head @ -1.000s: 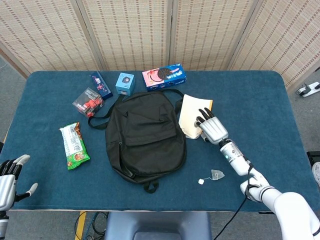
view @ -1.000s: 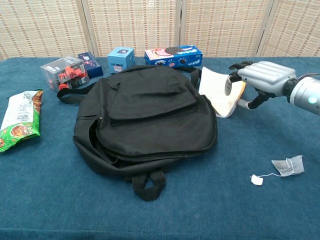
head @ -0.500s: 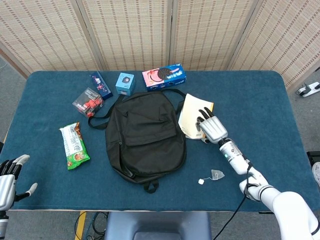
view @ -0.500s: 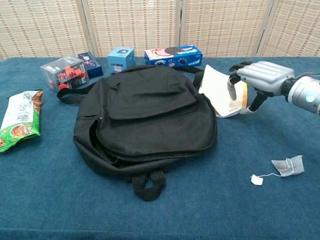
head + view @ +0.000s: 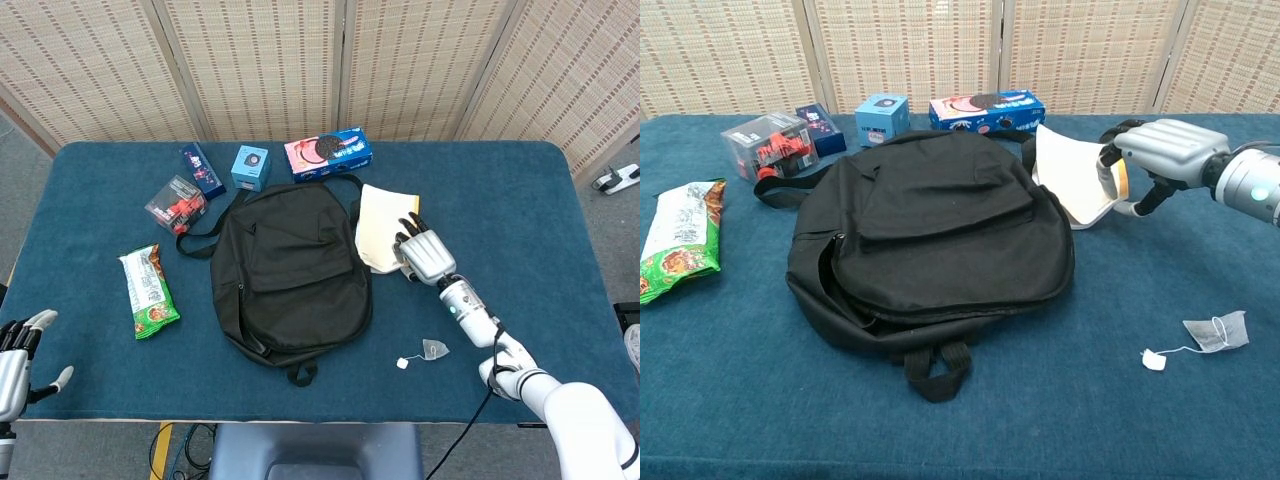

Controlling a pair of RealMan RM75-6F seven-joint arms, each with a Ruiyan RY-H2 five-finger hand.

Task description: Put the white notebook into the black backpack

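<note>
Right hand point(image 5: 1160, 152) grasps the white notebook point(image 5: 1070, 183) at its outer edge, tilting it up off the table point(image 5: 520, 200), just beside the black backpack point(image 5: 290, 275). Left hand point(image 5: 15, 350) at near table corner, fingers spread, holding nothing. Tea bag point(image 5: 1215, 332) near right arm.

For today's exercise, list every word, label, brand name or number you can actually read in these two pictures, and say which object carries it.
No text can be read with certainty.
Blue and pink biscuit box: white lettering, too blurred.
Small light blue box: round mark only, no legible words.
Dark blue packet: print too small.
Green snack packet: print too small.
Clear box with red contents: no legible label.
Black backpack, white notebook, tea bag: no text visible.
</note>
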